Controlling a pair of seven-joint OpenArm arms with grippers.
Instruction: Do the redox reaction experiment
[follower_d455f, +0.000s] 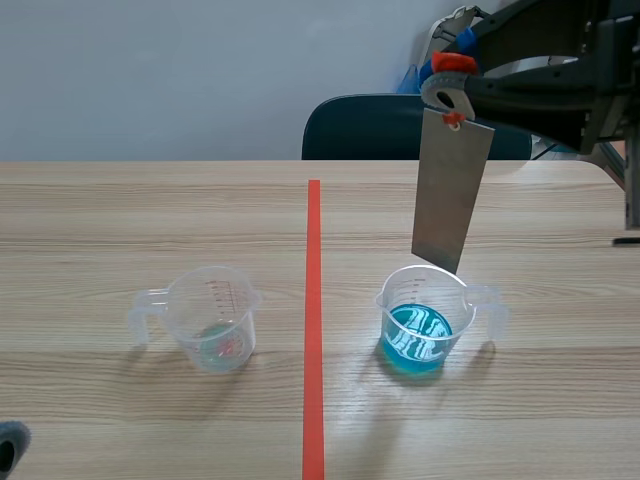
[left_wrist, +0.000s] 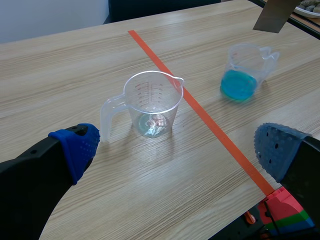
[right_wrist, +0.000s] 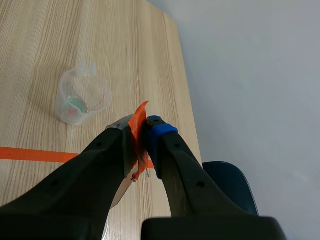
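So, the metal strip (follower_d455f: 452, 190) hangs just below the right gripper (follower_d455f: 452, 78), whose fingers are closed flat on the orange tab (right_wrist: 140, 120) attached to its top end. It's held that high up, most likely, so the whole bare length hangs free and the fingers stay out of any liquid.

The strip is hung nearly upright, tilted a little, over the cup of blue liquid (follower_d455f: 400, 290) on the right side of the red tape line (follower_d455f: 314, 320). Its lower end is seen around rim level in the scene view, but from the left wrist view it looks clear of the cup, so it's judged as not dipped yet. The blue liquid (follower_d455f: 418, 335) only fills the bottom part, so the strip would have to be lowered well inside to get wet.

The second cup (follower_d455f: 215, 300) is parked on the other side of the line, handle pointing away from it, with only a bit of residue at the bottom. The left gripper (left_wrist: 180, 147) is kept well above the table, wide open, with nothing held and that cup ahead of it.

Risk-wise: the rim could be clipped on the way down and the cup tipped.
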